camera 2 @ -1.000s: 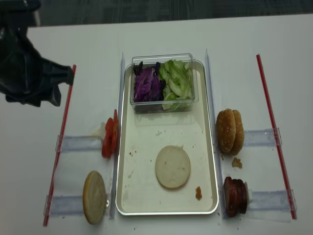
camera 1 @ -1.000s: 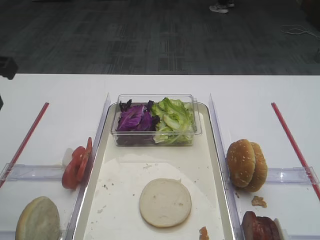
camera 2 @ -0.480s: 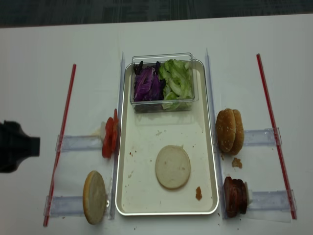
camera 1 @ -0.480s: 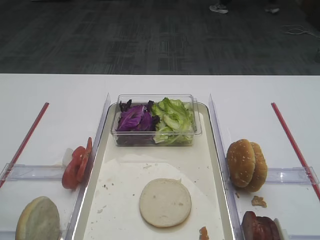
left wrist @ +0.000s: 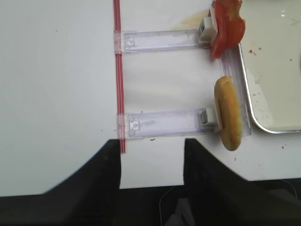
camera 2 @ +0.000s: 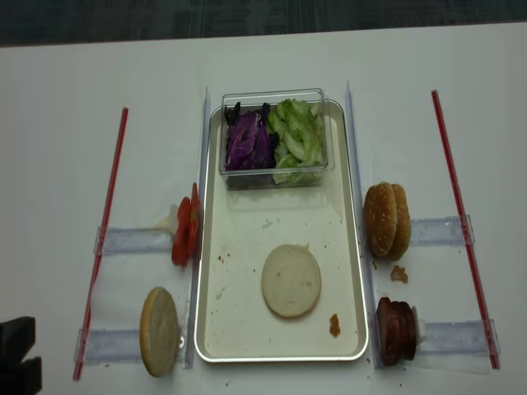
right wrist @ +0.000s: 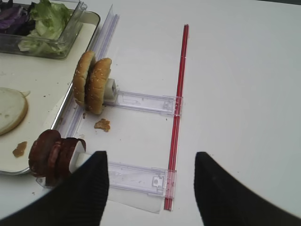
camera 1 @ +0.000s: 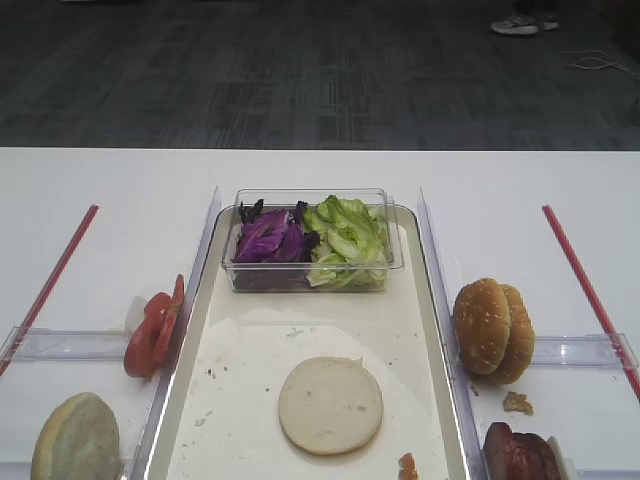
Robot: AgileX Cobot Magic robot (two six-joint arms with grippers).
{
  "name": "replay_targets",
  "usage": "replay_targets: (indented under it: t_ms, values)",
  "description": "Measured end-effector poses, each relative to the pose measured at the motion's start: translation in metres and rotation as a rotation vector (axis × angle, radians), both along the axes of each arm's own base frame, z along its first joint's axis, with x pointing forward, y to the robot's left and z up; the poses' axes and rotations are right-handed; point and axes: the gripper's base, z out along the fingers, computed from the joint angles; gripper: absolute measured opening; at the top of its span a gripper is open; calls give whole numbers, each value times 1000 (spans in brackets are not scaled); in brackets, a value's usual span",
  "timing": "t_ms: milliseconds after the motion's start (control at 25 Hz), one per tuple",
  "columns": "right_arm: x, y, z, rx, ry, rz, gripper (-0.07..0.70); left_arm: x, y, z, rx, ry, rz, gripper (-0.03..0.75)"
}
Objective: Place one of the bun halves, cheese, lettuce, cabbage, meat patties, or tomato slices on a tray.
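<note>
A pale bun half [camera 1: 330, 405] [camera 2: 291, 281] lies flat on the silvery tray [camera 1: 240, 400] [camera 2: 239, 247]. Another bun half [camera 2: 160, 331] [left wrist: 228, 113] stands on edge left of the tray, with tomato slices [camera 1: 152, 328] [left wrist: 226, 23] behind it. Purple cabbage [camera 1: 265, 238] and lettuce [camera 1: 348, 238] fill a clear box at the tray's far end. Meat patties [camera 2: 395, 329] [right wrist: 51, 153] stand right of the tray. No cheese is in view. My left gripper [left wrist: 151, 157] is open and empty near the front left table edge. My right gripper [right wrist: 149, 169] is open and empty, right of the patties.
Two sesame buns [camera 1: 492, 328] [right wrist: 91, 84] stand on edge right of the tray, with a crumb [right wrist: 102, 125] beside them. Clear plastic racks [right wrist: 141, 101] [left wrist: 160, 40] and red strips [camera 1: 55, 270] [camera 1: 585, 285] lie on the white table at both sides.
The left arm has pulled back from the far left of the table to the front left corner. The food and the tray have not moved.
</note>
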Motion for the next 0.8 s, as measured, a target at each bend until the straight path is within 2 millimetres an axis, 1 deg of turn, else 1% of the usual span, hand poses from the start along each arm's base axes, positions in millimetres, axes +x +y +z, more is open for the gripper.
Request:
replay_targets:
  t_ms: [200, 400, 600, 800]
  values:
    - [0, 0, 0, 0, 0, 0, 427, -24, 3, -19, -3, -84, -8, 298]
    - [0, 0, 0, 0, 0, 0, 427, -37, 6, -32, 1, -169, -7, 298]
    - [0, 0, 0, 0, 0, 0, 427, -45, 7, -37, -8, -264, -8, 297]
    - [0, 0, 0, -1, 0, 1, 427, -50, 8, -38, -8, -310, -7, 297]
